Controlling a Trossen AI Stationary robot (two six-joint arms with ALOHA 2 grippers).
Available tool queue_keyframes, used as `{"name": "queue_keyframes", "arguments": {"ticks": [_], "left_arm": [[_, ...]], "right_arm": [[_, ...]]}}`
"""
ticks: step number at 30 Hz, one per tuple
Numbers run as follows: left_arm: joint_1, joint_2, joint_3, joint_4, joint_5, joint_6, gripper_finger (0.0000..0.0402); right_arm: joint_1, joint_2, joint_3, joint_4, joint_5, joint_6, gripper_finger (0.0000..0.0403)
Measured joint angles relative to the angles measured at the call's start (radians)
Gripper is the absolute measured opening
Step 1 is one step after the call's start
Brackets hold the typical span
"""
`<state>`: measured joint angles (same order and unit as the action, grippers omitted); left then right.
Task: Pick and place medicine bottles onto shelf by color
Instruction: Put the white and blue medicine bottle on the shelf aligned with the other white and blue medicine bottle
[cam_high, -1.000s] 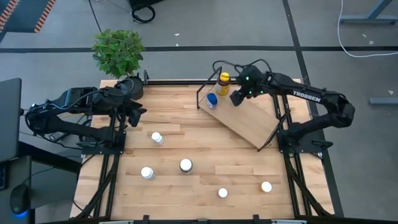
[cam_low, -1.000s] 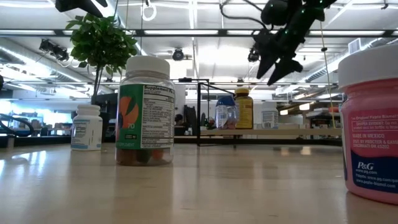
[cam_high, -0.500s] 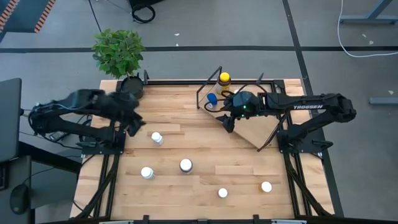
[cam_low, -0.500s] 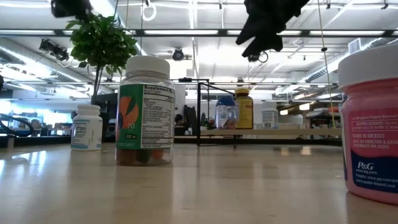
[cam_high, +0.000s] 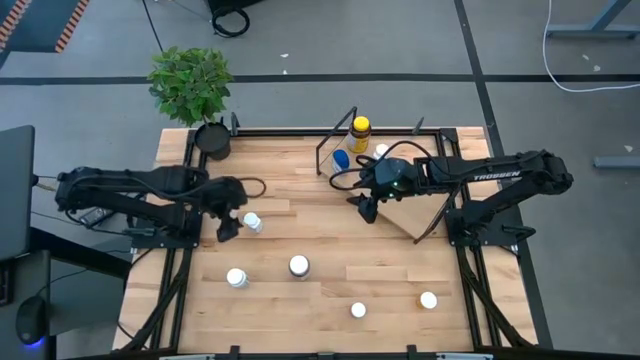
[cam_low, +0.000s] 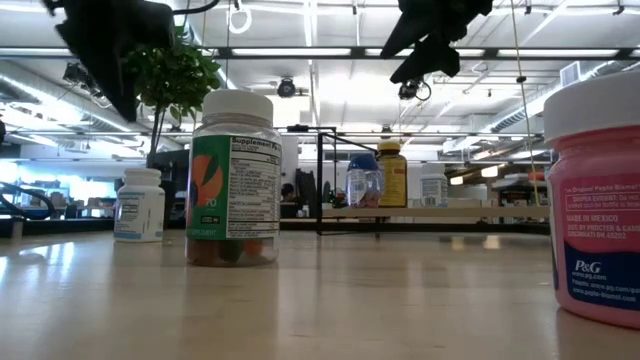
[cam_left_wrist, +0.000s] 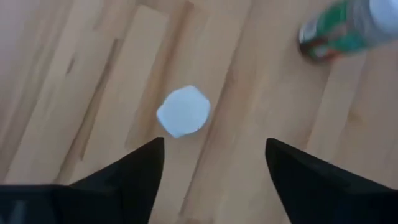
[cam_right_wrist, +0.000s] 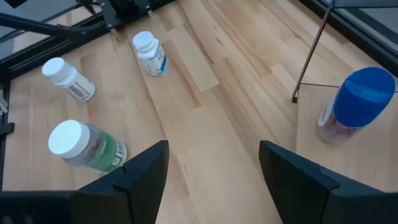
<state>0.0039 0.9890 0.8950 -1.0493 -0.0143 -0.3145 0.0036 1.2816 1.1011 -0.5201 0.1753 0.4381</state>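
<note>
While the left arm reaches across the tabletop (cam_high: 400, 280), its left gripper (cam_high: 229, 222) points down with fingers spread, empty, just beside a white-capped bottle (cam_high: 252, 221). Well away from that bottle, the right gripper (cam_high: 366, 207) hangs over the near edge of the shelf (cam_high: 405, 205), fingers apart and holding nothing, close to the blue-capped bottle (cam_high: 341, 159) and the yellow-capped bottle (cam_high: 360, 128) standing on the shelf.
</note>
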Motion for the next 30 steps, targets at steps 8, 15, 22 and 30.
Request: {"name": "queue_keyframes", "arguments": {"ticks": [8, 15, 22, 30], "left_arm": [[-0.057, -0.001, -0.108, 0.147, -0.081, 0.192, 0.0341], [-0.057, 0.012, -0.192, 0.226, -0.093, 0.154, 0.0351], [-0.056, 0.095, -0.187, 0.262, -0.116, 0.12, 0.0351], [-0.056, 0.227, -0.187, 0.279, -0.123, 0.034, 0.035]], "right_arm": [[0.0, 0.0, 0.0, -0.002, 0.004, 0.0, 0.0257], [0.0, 0.0, 0.0, -0.002, 0.004, 0.0, 0.0257], [0.0, 0.0, 0.0, 0.002, 0.004, 0.0, 0.0257], [0.0, -0.001, 0.0, 0.003, 0.004, 0.004, 0.0257]]}}
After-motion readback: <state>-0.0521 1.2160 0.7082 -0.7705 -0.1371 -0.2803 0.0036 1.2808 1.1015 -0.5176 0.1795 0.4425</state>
